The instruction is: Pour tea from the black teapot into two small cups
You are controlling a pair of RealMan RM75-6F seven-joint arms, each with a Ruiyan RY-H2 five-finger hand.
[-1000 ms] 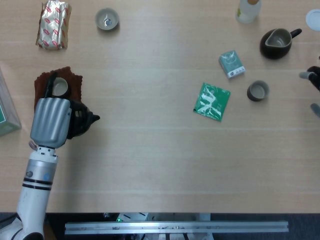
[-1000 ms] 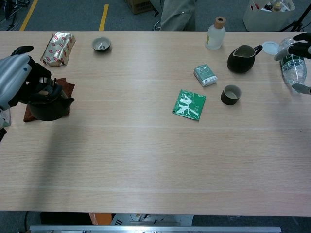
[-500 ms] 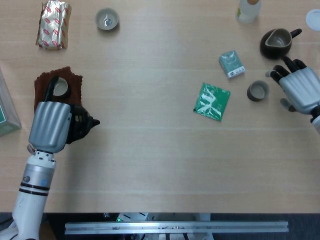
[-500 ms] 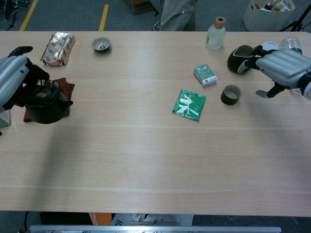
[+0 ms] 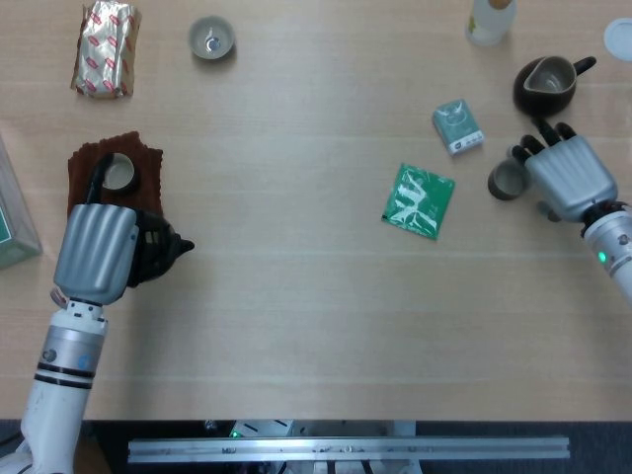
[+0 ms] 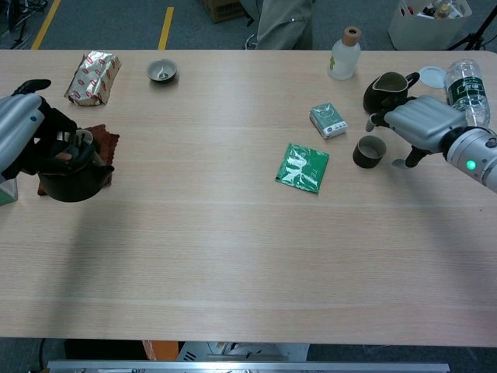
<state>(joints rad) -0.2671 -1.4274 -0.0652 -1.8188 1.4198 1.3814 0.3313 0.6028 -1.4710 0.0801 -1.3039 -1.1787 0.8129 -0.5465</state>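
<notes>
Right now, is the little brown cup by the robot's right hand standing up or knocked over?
Standing up: the small cup rests on the table, its round opening facing upward.

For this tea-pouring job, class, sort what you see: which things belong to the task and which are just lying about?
Belong to the job:
black teapot, held by the left hand
dark cup, beside the right hand
grey cup

Lying about:
foil packet
green sachet
small green box
dark pitcher
two bottles
</notes>
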